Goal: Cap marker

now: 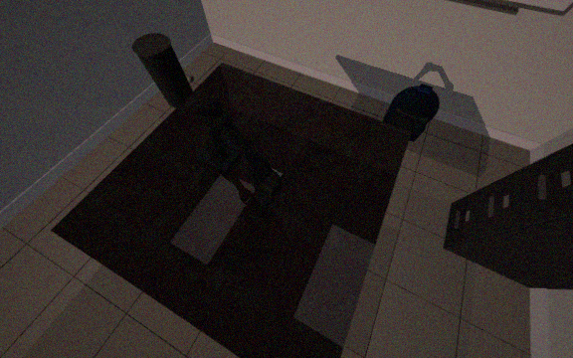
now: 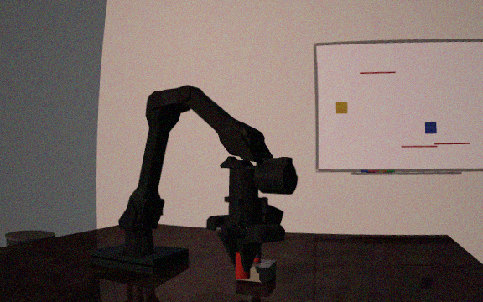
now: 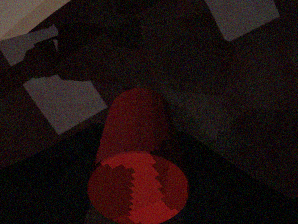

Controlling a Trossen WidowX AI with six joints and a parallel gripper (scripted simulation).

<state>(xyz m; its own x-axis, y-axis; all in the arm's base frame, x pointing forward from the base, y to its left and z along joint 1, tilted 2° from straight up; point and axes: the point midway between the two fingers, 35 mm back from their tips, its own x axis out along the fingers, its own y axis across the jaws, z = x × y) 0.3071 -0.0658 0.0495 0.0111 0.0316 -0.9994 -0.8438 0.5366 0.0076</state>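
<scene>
The red cap [image 2: 241, 268] [image 3: 134, 122] stands upright between the fingers of my gripper [image 2: 243, 268], seemingly a little above the table. My gripper is shut on it; in the wrist view the dark fingers press in from both sides and the cap's round top faces the camera. The holder block [image 2: 269, 271], grey with a pale side, sits on the table just behind and to the right of the fingers. A small red bit, probably the marker [image 2: 257, 260], shows above the block; the rest is hidden by a finger. The top view is too dark to show cap or marker.
The arm's base [image 2: 141, 257] stands on the dark table [image 1: 132, 199] [image 2: 350, 268], left of the gripper in the exterior view. Pale light patches [image 1: 210, 224] [image 1: 336, 283] [image 3: 67, 102] lie on the table. A dark bin [image 1: 164, 70] and a round blue-black object [image 1: 412, 109] stand beyond its edges.
</scene>
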